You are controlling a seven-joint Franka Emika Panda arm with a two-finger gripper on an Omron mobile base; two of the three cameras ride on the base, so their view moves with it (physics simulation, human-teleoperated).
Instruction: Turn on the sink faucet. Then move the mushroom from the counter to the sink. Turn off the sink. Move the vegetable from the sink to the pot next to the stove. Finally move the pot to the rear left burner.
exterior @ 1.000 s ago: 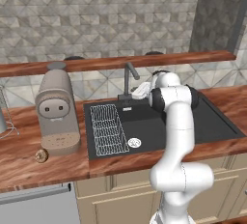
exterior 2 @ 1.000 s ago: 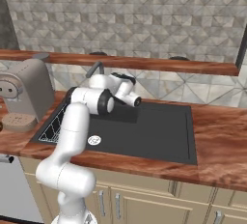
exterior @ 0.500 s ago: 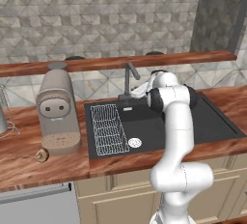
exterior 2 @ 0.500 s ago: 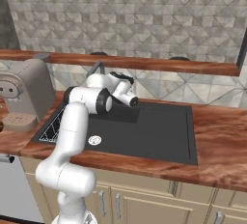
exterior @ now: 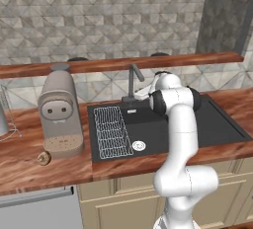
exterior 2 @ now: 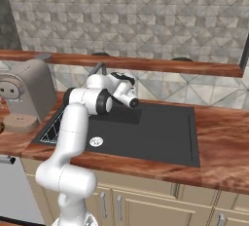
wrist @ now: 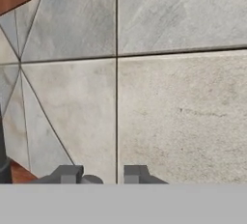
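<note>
1 faucet: stem upright, spout angled toward arm, over sink.

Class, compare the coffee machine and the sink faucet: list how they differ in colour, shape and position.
The coffee machine is beige and bulky; the faucet is dark and slender. The coffee machine stands on the wooden counter left of the sink; the faucet rises at the sink's back edge. Both stand upright.

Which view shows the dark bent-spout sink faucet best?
The left base view: the dark bent-spout sink faucet stands in full behind the black sink, base to spout. In the right base view the white arm hides most of it, leaving the spout top. The hand view faces wall tiles.
</note>
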